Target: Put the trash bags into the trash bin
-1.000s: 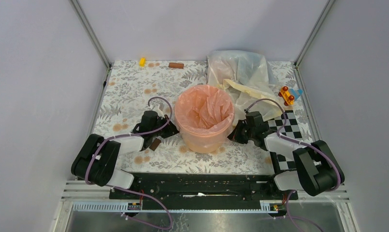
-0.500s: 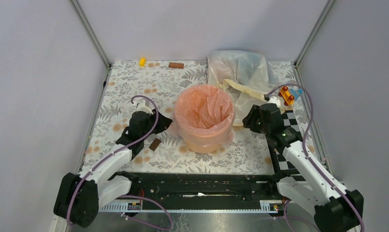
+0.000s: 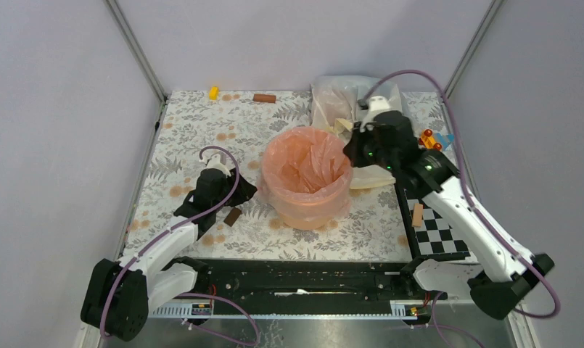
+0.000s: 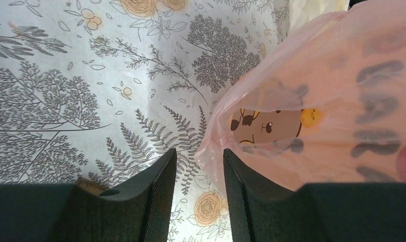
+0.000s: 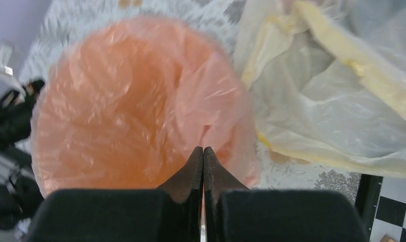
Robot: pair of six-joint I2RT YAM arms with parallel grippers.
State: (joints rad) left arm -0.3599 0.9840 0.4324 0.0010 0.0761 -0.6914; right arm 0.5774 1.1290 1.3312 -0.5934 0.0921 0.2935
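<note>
The pale-pink trash bag (image 3: 307, 163) lines the peach-orange trash bin (image 3: 303, 216) at the table's middle, its edge folded over the rim. My left gripper (image 3: 247, 190) is low at the bin's left side. In the left wrist view it (image 4: 199, 166) is open, and the bag's hanging film (image 4: 311, 60) brushes the right finger over the bin's printed wall (image 4: 271, 123). My right gripper (image 3: 349, 154) is raised over the bin's right rim. In the right wrist view it (image 5: 203, 149) is shut and empty above the bag (image 5: 130, 101).
A cream-yellow bag (image 3: 372, 177) and a clear whitish bag (image 3: 339, 94) lie behind and right of the bin. A toy car (image 3: 430, 139), a checkerboard (image 3: 437, 232) with a tan piece (image 3: 417, 214), a brown piece (image 3: 233, 216), a yellow block (image 3: 213, 92) and a brown block (image 3: 264, 98) lie around.
My right arm has lifted from the table at the bin's right side and swung up over its right rim. My left arm stretched out earlier and has barely moved since.
</note>
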